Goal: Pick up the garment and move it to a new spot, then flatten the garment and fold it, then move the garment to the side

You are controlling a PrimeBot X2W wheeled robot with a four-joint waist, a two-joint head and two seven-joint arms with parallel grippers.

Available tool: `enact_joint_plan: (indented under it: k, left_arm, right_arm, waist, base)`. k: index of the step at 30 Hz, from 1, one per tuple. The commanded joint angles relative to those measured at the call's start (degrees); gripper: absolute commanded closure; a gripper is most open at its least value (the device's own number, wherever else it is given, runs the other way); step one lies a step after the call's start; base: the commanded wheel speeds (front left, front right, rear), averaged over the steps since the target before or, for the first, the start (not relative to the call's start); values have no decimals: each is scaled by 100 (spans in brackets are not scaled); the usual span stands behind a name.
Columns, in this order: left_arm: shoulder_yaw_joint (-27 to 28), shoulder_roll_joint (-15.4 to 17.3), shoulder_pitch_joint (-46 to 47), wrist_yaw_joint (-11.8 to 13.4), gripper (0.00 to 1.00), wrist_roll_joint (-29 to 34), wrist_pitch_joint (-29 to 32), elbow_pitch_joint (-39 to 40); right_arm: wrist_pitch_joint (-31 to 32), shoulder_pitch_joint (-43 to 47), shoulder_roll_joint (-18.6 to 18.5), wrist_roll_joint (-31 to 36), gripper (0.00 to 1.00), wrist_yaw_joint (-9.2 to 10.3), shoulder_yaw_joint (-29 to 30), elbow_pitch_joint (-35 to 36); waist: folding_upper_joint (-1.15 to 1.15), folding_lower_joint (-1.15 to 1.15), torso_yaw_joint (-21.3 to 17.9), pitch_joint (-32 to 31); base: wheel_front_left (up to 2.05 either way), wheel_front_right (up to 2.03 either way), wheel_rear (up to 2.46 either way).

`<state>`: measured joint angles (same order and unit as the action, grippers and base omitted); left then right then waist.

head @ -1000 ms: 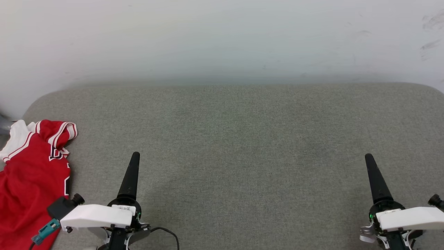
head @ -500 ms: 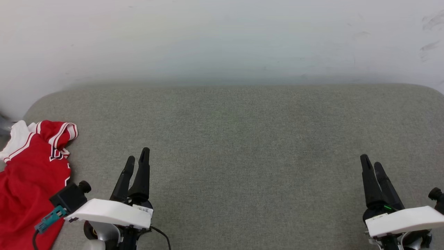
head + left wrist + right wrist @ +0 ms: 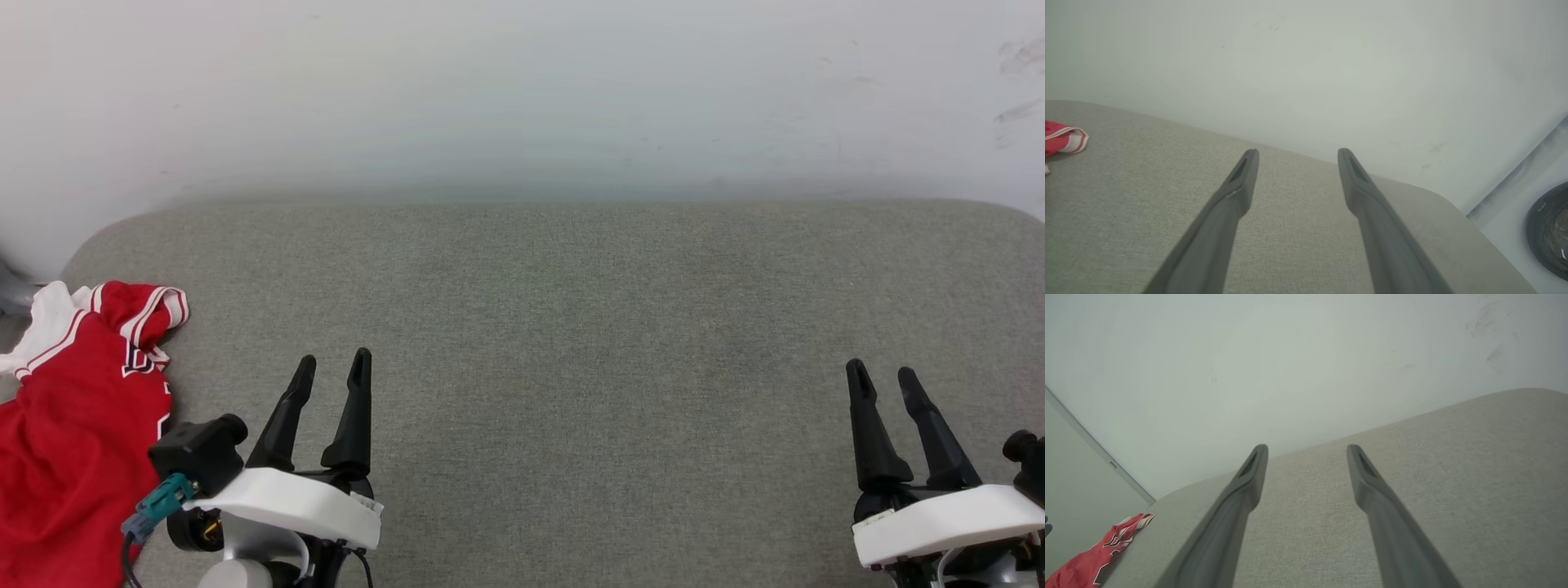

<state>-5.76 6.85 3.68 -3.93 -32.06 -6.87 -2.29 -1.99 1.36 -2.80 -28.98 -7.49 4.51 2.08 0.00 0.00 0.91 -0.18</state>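
The garment [image 3: 69, 416], a red jersey with white sleeve and striped trim, lies crumpled at the left edge of the grey padded surface [image 3: 571, 327]. Its trim shows at the far left of the left wrist view [image 3: 1063, 141], and a red corner sits low left in the right wrist view [image 3: 1094, 557]. My left gripper [image 3: 332, 367] hovers open just right of the garment, apart from it, with nothing between its fingers [image 3: 1241, 183]. Far to the right my right gripper [image 3: 883, 377] is open and empty too, fingers [image 3: 1367, 477] pointing at the wall.
A pale wall [image 3: 522, 90] rises directly behind the padded surface. The surface has rounded far corners at left and right. A dark round object [image 3: 1549, 232] sits beyond the surface's right end in the left wrist view.
Both grippers have rolled about their wrists, so each now shows two spread fingers where one second ago only one showed. The garment has not moved.
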Motion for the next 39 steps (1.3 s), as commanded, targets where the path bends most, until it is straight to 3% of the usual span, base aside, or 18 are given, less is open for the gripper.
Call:
enact_joint_plan:
  k: [1,23,39]
  left_arm:
    - [-53,63,38,45,0,154,-58,80]
    - [-543,318,80,399,0,1309,-379,-49]
    - [-571,289,78,372,0,1864,-576,-195]
  right_arm:
    - [-26,-18,-7,173,0,0,-1,126]
    - [240,203,-10,1717,0,0,150,422]
    - [161,284,-11,2259,0,1,215,502]
  waist:
    - [0,0,1,0]
    - [0,0,30,-10]
    - [0,0,187,-13]
  base:
    - [0,0,0]
    - [0,0,0]
    - [0,0,0]
